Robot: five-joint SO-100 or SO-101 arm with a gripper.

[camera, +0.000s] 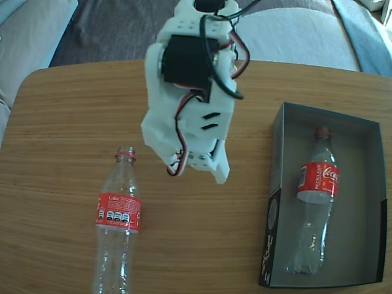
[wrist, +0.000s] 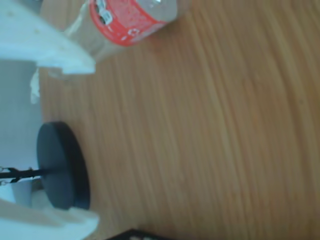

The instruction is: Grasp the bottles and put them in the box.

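One clear Coca-Cola bottle [camera: 119, 214] with a red label lies on the wooden table at the lower left of the fixed view, neck pointing away. A second bottle [camera: 315, 190] lies inside the black box [camera: 274, 202] at the right, neck towards the far wall. My white gripper [camera: 199, 174] hangs above bare table between the two, closer to the loose bottle. In the wrist view my gripper [wrist: 92, 145] is open with only table and a black round stand base showing between its fingers. The loose bottle [wrist: 130, 20] shows past the upper finger [wrist: 60, 55], and a black corner of the box [wrist: 135, 235] shows at the bottom edge.
A black round stand base [wrist: 62, 172] sits on the table near its edge in the wrist view. Grey and white sofa cushions [camera: 294, 33] lie beyond the table's far edge. The wooden table [camera: 67, 116] has rounded corners.
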